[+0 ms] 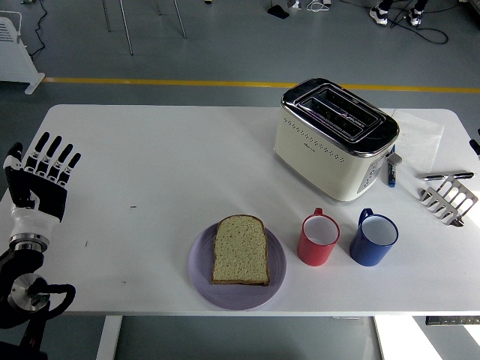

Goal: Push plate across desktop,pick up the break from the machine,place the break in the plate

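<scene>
A slice of bread (240,250) lies flat on the lavender plate (199,271) near the table's front edge, just left of centre. The cream and chrome toaster (335,137) stands at the back right, and its two slots look empty. My left hand (41,176) is raised at the table's left edge, far from the plate, with its fingers spread and nothing in it. Only a dark sliver of my right arm (476,146) shows at the right edge.
A red cup (319,238) and a blue cup (373,238) stand right of the plate. A metal toast rack (448,199), a pen (448,176), a blue marker (391,172) and a paper sheet (420,139) lie beside the toaster.
</scene>
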Robot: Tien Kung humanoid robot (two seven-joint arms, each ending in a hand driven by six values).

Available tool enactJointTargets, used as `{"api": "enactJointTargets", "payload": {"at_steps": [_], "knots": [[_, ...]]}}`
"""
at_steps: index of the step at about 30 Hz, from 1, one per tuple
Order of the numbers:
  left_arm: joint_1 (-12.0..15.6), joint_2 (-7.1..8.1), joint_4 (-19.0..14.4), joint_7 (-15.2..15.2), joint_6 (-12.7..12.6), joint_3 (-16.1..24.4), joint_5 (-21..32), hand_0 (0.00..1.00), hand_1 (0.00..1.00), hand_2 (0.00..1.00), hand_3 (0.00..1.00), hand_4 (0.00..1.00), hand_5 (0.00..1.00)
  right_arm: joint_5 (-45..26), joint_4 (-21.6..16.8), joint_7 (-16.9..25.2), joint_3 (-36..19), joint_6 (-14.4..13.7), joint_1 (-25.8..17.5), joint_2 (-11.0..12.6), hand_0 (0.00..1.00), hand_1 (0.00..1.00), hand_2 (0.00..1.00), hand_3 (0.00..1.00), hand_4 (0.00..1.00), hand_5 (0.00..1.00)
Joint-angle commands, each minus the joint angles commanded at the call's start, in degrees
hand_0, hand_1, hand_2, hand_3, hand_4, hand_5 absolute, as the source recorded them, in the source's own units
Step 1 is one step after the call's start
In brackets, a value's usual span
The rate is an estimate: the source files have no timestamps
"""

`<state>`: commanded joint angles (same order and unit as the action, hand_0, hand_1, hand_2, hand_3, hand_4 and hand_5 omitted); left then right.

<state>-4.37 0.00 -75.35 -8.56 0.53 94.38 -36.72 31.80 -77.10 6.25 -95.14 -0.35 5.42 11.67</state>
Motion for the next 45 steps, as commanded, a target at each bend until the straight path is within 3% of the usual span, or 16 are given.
{"api": "enactJointTargets", "payload": {"at_steps": [15, 24, 45], "knots": [[0.53, 0.0, 0.49, 2.48, -0.03, 0.13, -1.9, 0.76, 0.79, 0.837, 0.81, 0.595, 0.998, 0.91, 0.35, -0.95, -0.75, 0.64, -0.48, -0.38, 0.84, 0.783, 0.776, 0.769, 0.518, 0.565], [-0.19, 0.0, 0.71, 1.08, 0.22, 0.28, -1.67, 0.759, 0.787, 0.837, 0.805, 0.595, 0.998, 0.89, 0.55, -0.94, -0.77, 0.45, 0.04, -0.54, 0.834, 0.776, 0.775, 0.762, 0.513, 0.56], [-1.1, 0.0, 0.9, 1.35, -0.26, 0.25, -3.1, 0.756, 0.785, 0.833, 0.801, 0.595, 0.998, 0.87, 0.74, -0.76, -1.84, 0.1, 1.43, -1.08, 0.83, 0.772, 0.77, 0.755, 0.507, 0.537]]}}
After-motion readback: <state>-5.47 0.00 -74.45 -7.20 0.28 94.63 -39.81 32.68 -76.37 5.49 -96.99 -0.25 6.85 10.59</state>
